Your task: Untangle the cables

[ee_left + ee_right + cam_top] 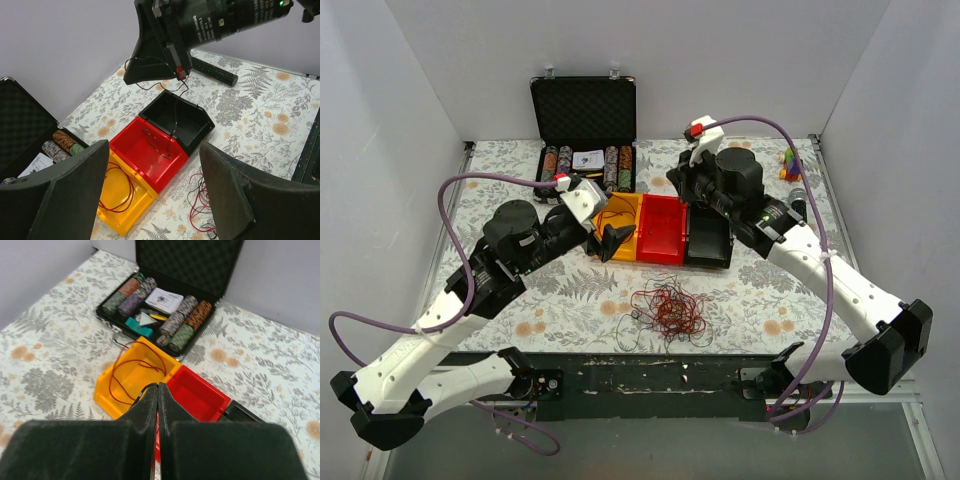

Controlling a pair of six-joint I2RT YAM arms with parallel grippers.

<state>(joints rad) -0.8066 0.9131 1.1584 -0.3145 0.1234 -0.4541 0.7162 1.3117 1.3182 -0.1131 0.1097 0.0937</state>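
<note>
Looping hair-thin cables (668,310), loose nest

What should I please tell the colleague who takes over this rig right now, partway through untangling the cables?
The left pincer is open and empty, by the yellow bin.
The right pincer is shut on a thin dark cable that hangs toward the red bin and black bin.
Done: one red cable lies looped in the yellow bin.
Left: the nest of cables on the table is tangled. Probably drop the dark one in a bin, then pull out the rest singly.
</note>
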